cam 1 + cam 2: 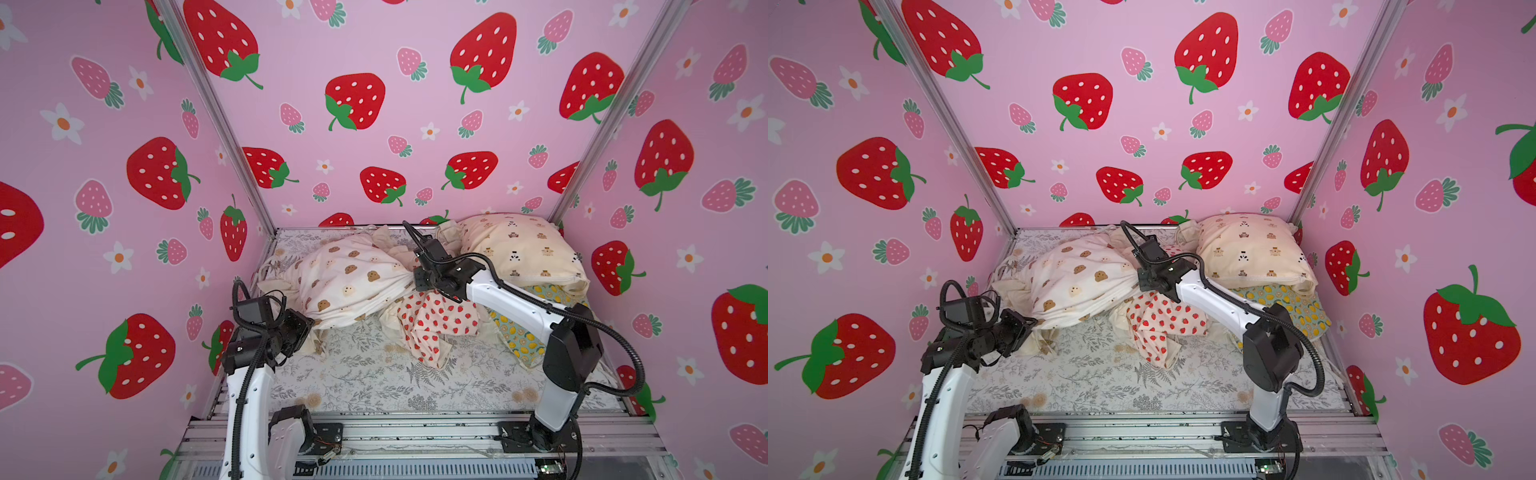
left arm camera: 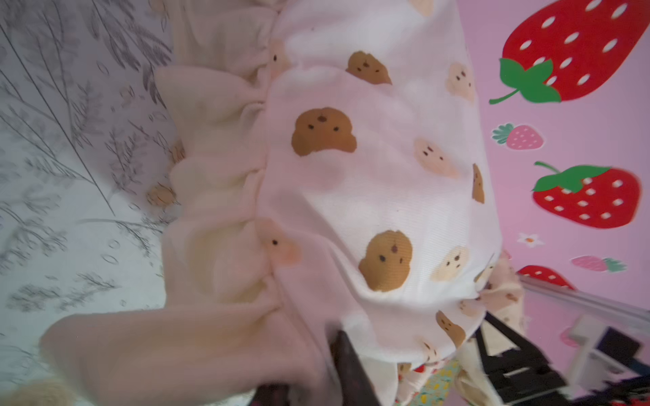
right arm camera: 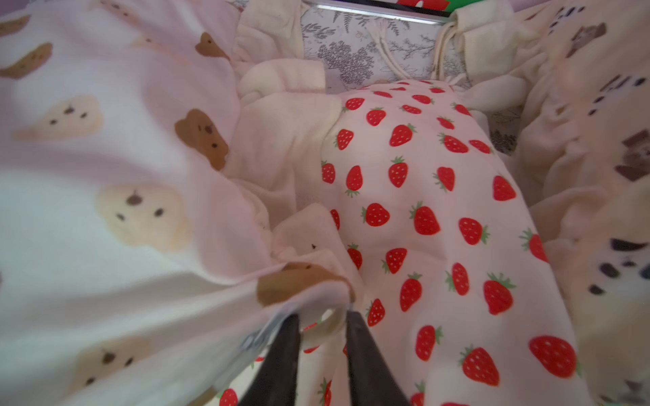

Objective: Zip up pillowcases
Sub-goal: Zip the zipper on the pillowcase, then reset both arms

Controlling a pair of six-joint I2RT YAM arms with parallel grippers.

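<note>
Pink strawberry-print walls (image 1: 415, 124) are set at 9, 12 and 3 o'clock, joined by metal posts (image 1: 216, 112); a fern-print sheet (image 1: 374, 374) is laid below, rails (image 1: 415, 432) at 6 o'clock.

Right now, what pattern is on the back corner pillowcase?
That pillowcase is cream with little bears and pandas; a top view shows it best.

The bear-face pillowcase (image 1: 349, 282) lay rear left on the fern-print sheet (image 1: 374, 374), with the strawberry pillowcase (image 1: 436, 320) just right of it. At rear right, the small-bear pillowcase (image 1: 523, 249) lay on the lemon pillowcase (image 1: 519, 336).
</note>
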